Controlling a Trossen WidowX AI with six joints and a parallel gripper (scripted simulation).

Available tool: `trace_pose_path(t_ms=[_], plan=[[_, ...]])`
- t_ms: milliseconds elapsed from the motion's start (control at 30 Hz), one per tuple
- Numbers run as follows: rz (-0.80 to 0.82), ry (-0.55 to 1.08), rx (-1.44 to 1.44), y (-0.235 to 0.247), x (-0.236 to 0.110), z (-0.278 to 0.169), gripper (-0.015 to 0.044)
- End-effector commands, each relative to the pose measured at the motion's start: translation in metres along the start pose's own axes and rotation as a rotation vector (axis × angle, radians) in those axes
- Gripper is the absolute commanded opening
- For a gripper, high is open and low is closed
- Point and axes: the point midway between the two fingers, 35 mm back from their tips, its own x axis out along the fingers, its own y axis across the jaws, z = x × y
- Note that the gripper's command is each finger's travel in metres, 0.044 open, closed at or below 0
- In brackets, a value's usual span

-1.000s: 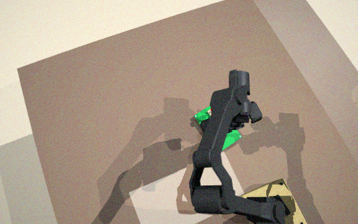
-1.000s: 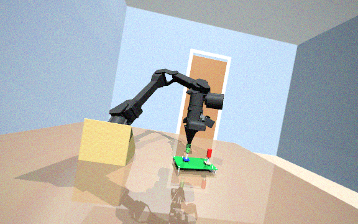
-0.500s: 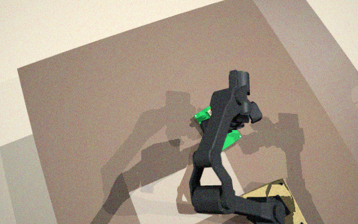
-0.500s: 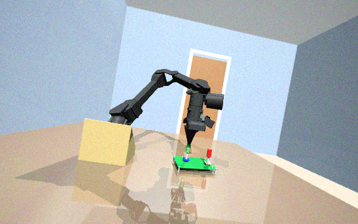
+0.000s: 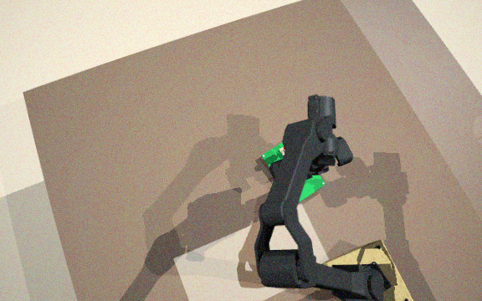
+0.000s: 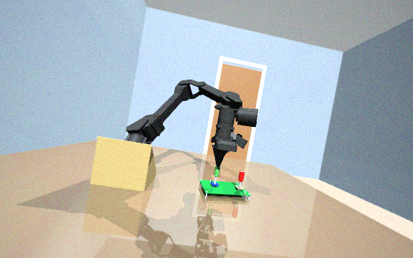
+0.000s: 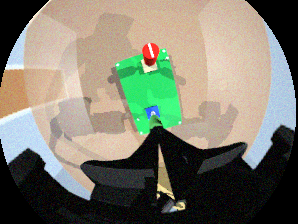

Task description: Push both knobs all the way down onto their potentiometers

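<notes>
The green circuit board point(image 5: 313, 189) point(image 6: 224, 188) point(image 7: 150, 90) stands on short legs. A red knob point(image 6: 241, 175) point(image 7: 150, 53) stands high on the shaft of the pale potentiometer point(image 6: 239, 187) point(image 7: 149, 66), with a gap below it. A green knob point(image 6: 216, 173) point(image 7: 156, 121) stands on the shaft of the blue potentiometer point(image 6: 214, 184) point(image 7: 152, 111), with white shaft showing below it. My gripper point(image 6: 217, 167) point(image 7: 158, 128) is shut, its tips at the top of the green knob; whether they touch is hard to tell. In the wrist view the fingertips hide most of that knob.
A yellow block point(image 5: 401, 284) point(image 6: 120, 163) stands under the arm's base. The arm point(image 5: 291, 176) point(image 6: 163, 107) reaches over the board and hides much of it in the top view. A pale sheet-like patch lies beside the board there.
</notes>
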Motion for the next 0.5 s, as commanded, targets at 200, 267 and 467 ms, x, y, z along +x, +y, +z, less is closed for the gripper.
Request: trace_pose_path(t_ms=[200,267,467], plan=[[0.007,0.001,0.002,0.001,0.0075,-0.0001,0.0],[0.007,0.001,0.002,0.001,0.0097,-0.0001,0.0],[0.007,0.001,0.002,0.0011,0.0131,-0.0002,0.0]])
